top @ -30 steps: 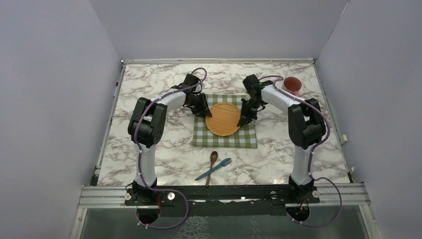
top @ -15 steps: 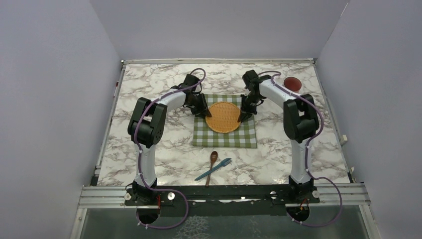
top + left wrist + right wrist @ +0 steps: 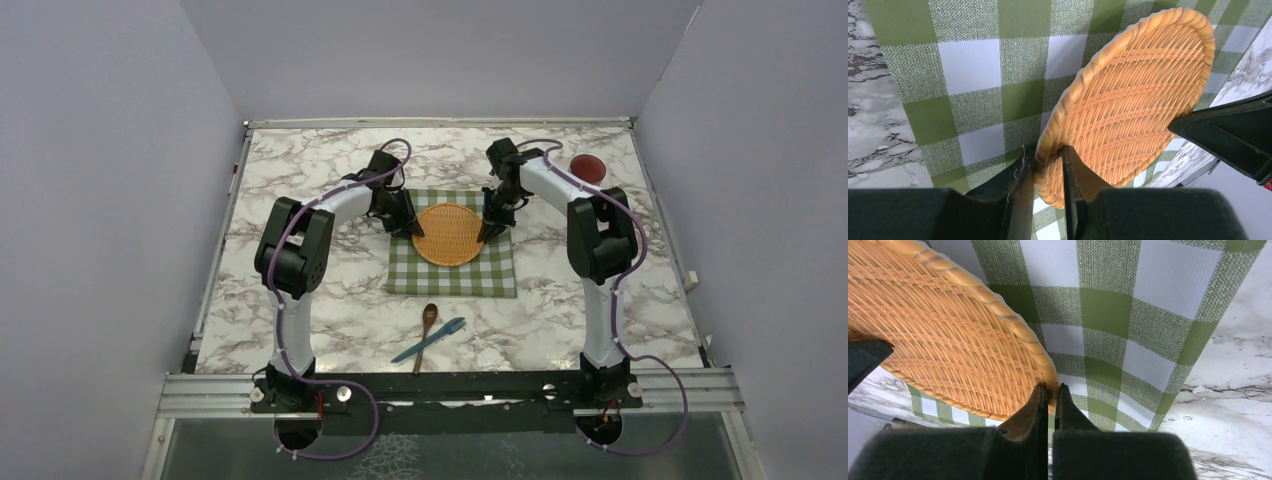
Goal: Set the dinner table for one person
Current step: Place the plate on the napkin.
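A round wicker plate [image 3: 448, 235] rests over a green checked cloth [image 3: 450, 282] in the middle of the dinner table [image 3: 338, 304], slightly toward its far edge. The left gripper [image 3: 1048, 156] clamps the plate's left rim. The right gripper [image 3: 1050, 388] is closed, its tips touching the opposite rim; whether it truly pinches is unclear. The plate lies directly between both arms, equally near each. A spoon [image 3: 429, 318] and fork [image 3: 440, 333] lie crossed by the near edge.
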Robot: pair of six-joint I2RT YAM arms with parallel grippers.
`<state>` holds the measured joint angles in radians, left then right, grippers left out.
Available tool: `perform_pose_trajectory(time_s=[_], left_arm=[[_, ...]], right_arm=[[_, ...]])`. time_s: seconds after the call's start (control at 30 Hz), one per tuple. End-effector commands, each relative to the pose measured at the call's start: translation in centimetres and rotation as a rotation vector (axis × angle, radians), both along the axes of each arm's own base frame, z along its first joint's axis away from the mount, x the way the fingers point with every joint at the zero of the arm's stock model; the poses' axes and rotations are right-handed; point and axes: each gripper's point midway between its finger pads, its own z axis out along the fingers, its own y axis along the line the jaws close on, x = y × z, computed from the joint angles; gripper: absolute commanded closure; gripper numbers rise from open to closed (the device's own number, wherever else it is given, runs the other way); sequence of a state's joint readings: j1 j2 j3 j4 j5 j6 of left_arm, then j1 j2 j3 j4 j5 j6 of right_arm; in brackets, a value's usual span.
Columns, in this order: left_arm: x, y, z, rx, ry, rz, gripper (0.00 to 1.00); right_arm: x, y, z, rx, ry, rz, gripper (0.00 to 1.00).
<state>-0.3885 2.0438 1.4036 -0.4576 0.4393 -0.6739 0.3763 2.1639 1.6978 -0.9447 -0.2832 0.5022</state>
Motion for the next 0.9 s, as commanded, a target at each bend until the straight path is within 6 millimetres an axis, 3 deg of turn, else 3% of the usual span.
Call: perform_pose_trajectory(time_s=[0.0, 0.27, 0.47, 0.57, 0.67, 0.87], left_arm=[[-6.2, -8.3, 3.5, -0.233, 0.086, -0.199, 1.0], [-6.4, -8.5, 3.3, -0.235, 0.099, -0.202, 1.0], [-6.4, -8.5, 3.4, -0.231, 0.1, -0.202, 0.79], [-6.3, -8.4, 3.4, -0.225, 0.103, -0.199, 0.74], [-6.4, -8.4, 3.4, -0.226, 0.107, -0.2, 0.74], [-6.8, -8.5, 3.5, -0.233, 0.123, -0.205, 0.85]], right_arm=[[1.9, 8.7, 2.6, 0.309, -0.112, 0.086, 0.99], [1.6, 8.6, 2.2, 0.31, -0.099, 0.09, 1.0], [1.7, 7.9, 2.2, 0.268, -0.104, 0.09, 0.9], [1.6, 7.7, 2.3, 0.255, -0.107, 0.096, 0.89], [1.5, 7.7, 2.2, 0.255, -0.103, 0.1, 0.89], [1.0, 8.0, 2.4, 0.281, -0.086, 0.104, 0.98]])
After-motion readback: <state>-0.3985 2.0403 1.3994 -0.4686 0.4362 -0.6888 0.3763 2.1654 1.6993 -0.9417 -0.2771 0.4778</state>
